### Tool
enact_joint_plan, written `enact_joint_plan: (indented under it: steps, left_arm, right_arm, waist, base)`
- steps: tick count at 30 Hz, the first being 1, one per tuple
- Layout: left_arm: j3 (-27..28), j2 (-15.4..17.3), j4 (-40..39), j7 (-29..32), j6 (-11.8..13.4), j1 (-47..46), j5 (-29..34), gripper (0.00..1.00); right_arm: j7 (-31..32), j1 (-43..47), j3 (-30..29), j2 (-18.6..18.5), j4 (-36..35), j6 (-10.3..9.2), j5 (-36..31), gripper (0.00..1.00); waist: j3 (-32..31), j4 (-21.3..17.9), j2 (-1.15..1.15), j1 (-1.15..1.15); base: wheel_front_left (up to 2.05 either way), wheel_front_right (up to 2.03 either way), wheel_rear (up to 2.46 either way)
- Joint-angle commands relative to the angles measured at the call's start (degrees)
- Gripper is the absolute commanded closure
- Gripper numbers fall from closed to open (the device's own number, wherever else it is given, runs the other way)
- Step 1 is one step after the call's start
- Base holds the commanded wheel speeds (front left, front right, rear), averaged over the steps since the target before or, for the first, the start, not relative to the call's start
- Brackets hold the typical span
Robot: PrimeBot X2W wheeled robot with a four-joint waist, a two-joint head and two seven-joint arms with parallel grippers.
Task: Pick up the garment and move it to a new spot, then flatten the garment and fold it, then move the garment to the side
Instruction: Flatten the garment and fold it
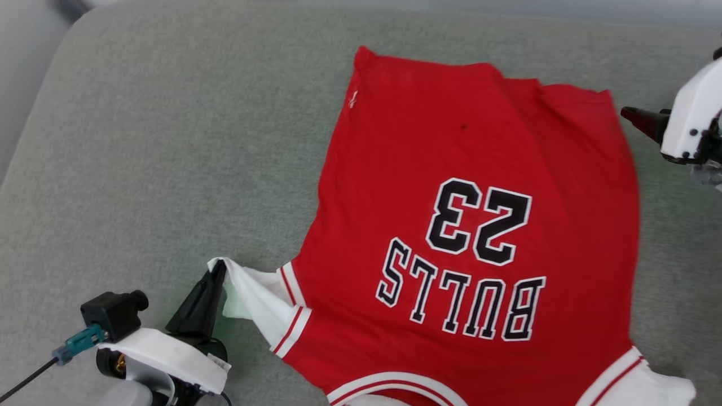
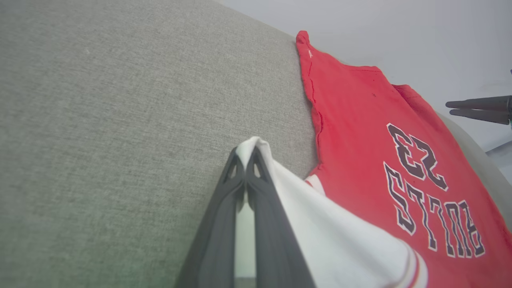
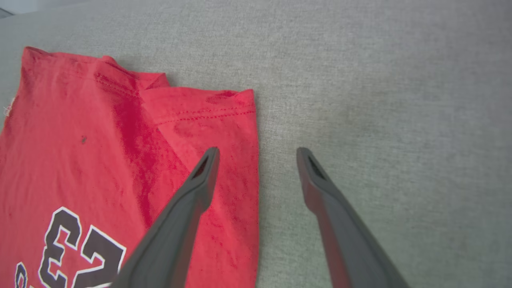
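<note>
Bulls jersey [image 1: 479,169] flat, print up, on grey cushion [image 1: 169,141]. L claw [image 1: 217,273] clenched on white sleeve [image 1: 251,299], lower left. R claw [image 3: 258,154] released over hem corner, upper right.

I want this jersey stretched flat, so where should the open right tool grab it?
Grip the far hem corner of the jersey, coming in from the bare grey cushion beside it. That corner is rumpled, and the open right tool hovers astride that side edge. It lies diagonally opposite the white sleeve pinched in the left tool, so pulling should spread the cloth.
</note>
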Motion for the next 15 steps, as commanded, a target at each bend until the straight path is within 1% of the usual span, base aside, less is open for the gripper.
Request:
enact_joint_plan:
  steps: [1, 5, 9, 11, 12, 13, 14, 15]
  left_arm:
    - [-0.4, 0.5, 0.3, -0.1, 0.1, -0.9, 0.2, 1.00]
    - [-1.9, 0.6, 0.9, -0.1, 0.1, -3.3, 0.0, 1.00]
    - [-3.7, 1.1, 1.7, -0.1, 0.1, -5.2, -0.5, 1.00]
    - [-3.7, 1.1, 1.8, -0.1, 0.1, -5.3, -0.9, 1.00]
    - [-3.5, 1.2, 1.9, -0.1, 0.1, -5.3, -1.0, 1.00]
    - [-3.5, 1.3, 1.8, -0.1, 0.1, -5.3, -1.1, 1.00]
    - [-3.5, 1.4, 1.8, -0.1, 0.1, -5.3, -1.0, 1.00]
    - [-3.4, 1.6, 1.8, -0.1, 0.1, -5.4, -1.0, 1.00]
  right_arm:
    - [0.4, -1.1, 0.2, 0.4, 1.1, -0.04, -0.6, 0.00]
    - [0.3, -5.1, 1.3, 4.0, 6.6, -0.04, -3.2, 0.00]
    - [1.8, -7.0, 2.8, 5.6, 10.6, -0.04, -6.0, 0.00]
    - [2.9, -6.5, 3.6, 5.9, 11.2, -0.04, -7.2, 0.00]
    - [3.3, -5.7, 3.7, 7.3, 11.6, -0.04, -7.5, 0.27]
    - [3.4, -5.4, 3.7, 7.7, 11.6, -0.03, -7.4, 0.55]
    - [3.5, -4.9, 4.1, 8.1, 11.6, -0.03, -7.8, 0.87]
    - [3.3, -4.6, 4.6, 8.3, 11.3, -0.03, -8.2, 1.00]
  waist:
    - [2.6, 2.7, 0.00, -0.02]
    - [4.2, 4.3, 0.00, -0.02]
    - [5.8, 5.9, 0.00, -0.02]
    - [6.0, 5.9, 0.00, -0.02]
    - [6.5, 5.5, 0.00, -0.02]
    - [6.6, 5.3, 0.00, -0.02]
    - [6.6, 5.1, 0.00, -0.02]
    - [6.6, 4.8, 0.00, -0.02]
  base:
    - [0.00, 0.00, 0.00]
    - [0.00, 0.00, 0.00]
    - [0.00, 0.00, 0.00]
    - [0.00, 0.00, 0.00]
    - [0.00, 0.00, 0.00]
    - [0.00, 0.00, 0.00]
    - [0.00, 0.00, 0.00]
    - [0.00, 0.00, 0.00]
